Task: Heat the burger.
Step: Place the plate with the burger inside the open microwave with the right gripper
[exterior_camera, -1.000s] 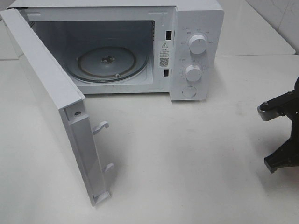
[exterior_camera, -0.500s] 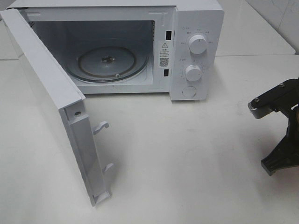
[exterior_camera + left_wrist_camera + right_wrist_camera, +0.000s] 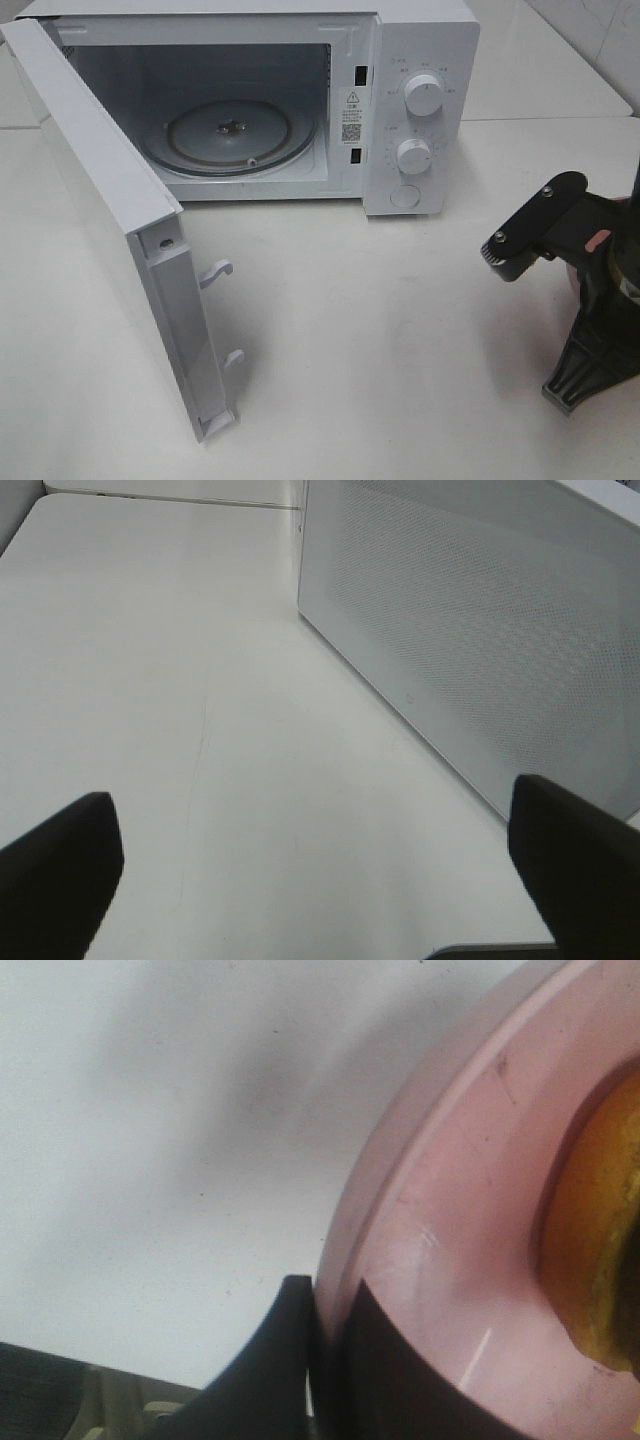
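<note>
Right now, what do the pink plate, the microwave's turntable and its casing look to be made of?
The pink plate looks like plastic or melamine, though glazed ceramic is possible: glossy, with bright streaks and fine scratches. The turntable looks like clear glass: the hub shows through it and its rings glint. The casing is smooth white, painted metal or plastic; the look leaves it open.

Open microwave (image 3: 250, 100) on white table (image 3: 400, 330)

- At the far edge of the table (image 3: 400, 330): microwave (image 3: 420, 40), door (image 3: 100, 200) swung out toward the front left.
- Inside it: turntable (image 3: 230, 135).
- By the right edge: plate (image 3: 440, 1260), burger (image 3: 600, 1230) on it.
</note>
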### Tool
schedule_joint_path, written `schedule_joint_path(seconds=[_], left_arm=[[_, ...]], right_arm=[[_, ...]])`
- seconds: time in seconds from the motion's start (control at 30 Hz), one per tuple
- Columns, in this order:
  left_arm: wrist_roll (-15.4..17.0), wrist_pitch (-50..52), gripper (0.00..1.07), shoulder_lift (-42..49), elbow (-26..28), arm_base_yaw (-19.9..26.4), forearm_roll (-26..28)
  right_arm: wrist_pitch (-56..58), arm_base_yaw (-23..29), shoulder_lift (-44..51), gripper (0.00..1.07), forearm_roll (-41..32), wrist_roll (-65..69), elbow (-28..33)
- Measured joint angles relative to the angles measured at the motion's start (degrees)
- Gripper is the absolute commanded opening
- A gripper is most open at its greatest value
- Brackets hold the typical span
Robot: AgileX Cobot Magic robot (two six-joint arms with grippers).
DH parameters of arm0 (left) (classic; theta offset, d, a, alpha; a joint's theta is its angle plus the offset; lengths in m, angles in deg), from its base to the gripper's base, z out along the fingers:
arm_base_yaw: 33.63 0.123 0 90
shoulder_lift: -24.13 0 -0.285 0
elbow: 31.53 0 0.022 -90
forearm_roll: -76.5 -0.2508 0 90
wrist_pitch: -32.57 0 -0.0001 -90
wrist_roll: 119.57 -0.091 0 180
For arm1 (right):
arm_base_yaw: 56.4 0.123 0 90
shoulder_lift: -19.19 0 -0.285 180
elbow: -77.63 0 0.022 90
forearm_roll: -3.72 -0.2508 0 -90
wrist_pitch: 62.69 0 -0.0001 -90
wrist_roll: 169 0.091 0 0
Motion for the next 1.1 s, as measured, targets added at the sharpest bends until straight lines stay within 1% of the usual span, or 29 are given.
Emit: schedule_joint_path(seconds=[0.03, 0.1, 0.13, 0.17, 0.23, 0.27, 0.3, 0.37, 0.4, 0.47, 0.67, 0.8, 0.87, 0.97, 1.1], left_arm=[[0.0, 0.0, 1.0, 0.0, 0.0, 0.0, 0.0], [0.0, 0.0, 1.0, 0.0, 0.0, 0.0, 0.0], [0.0, 0.0, 1.0, 0.0, 0.0, 0.0, 0.0], [0.0, 0.0, 1.0, 0.0, 0.0, 0.0, 0.0], [0.0, 0.0, 1.0, 0.0, 0.0, 0.0, 0.0], [0.0, 0.0, 1.0, 0.0, 0.0, 0.0, 0.0], [0.0, 0.0, 1.0, 0.0, 0.0, 0.0, 0.0], [0.0, 0.0, 1.0, 0.0, 0.0, 0.0, 0.0], [0.0, 0.0, 1.0, 0.0, 0.0, 0.0, 0.0], [0.0, 0.0, 1.0, 0.0, 0.0, 0.0, 0.0], [0.0, 0.0, 1.0, 0.0, 0.0, 0.0, 0.0], [0.0, 0.0, 1.0, 0.0, 0.0, 0.0, 0.0], [0.0, 0.0, 1.0, 0.0, 0.0, 0.0, 0.0], [0.0, 0.0, 1.0, 0.0, 0.0, 0.0, 0.0], [0.0, 0.0, 1.0, 0.0, 0.0, 0.0, 0.0]], right_arm=[[0.0, 0.0, 0.0, 0.0, 0.0, 0.0, 0.0], [0.17, 3.5, 0.0, 0.0, 0.0, -1.55, 0.0], [0.17, 3.5, 0.0, 0.0, 0.0, -1.55, 0.0], [0.4, 6.02, 0.0, 0.0, 0.06, -2.23, 0.0], [0.52, 6.99, 0.0, 0.0, 0.29, -2.58, 0.0], [0.74, 9.28, 0.0, 0.0, 0.8, -3.61, 0.0], [0.74, 9.28, 0.0, 0.0, 0.8, -3.61, 0.0], [1.2, 11.97, 0.0, 0.0, 1.15, -5.61, 0.0], [1.2, 11.97, 0.0, 0.0, 1.15, -5.61, 0.0], [1.32, 14.67, 0.0, 0.0, 1.95, -8.19, 0.0], [1.26, 16.04, 0.0, 0.0, 3.84, -11.4, 0.0], [0.92, 16.04, 0.0, 0.0, 4.93, -14.15, 0.0], [-1.09, 16.04, 0.0, 0.0, 5.27, -17.93, 0.0], [-1.72, 16.04, 0.0, 0.0, 5.33, -18.68, 0.0], [-4.76, 16.04, 0.0, 0.0, 5.33, -23.2, 0.0]])
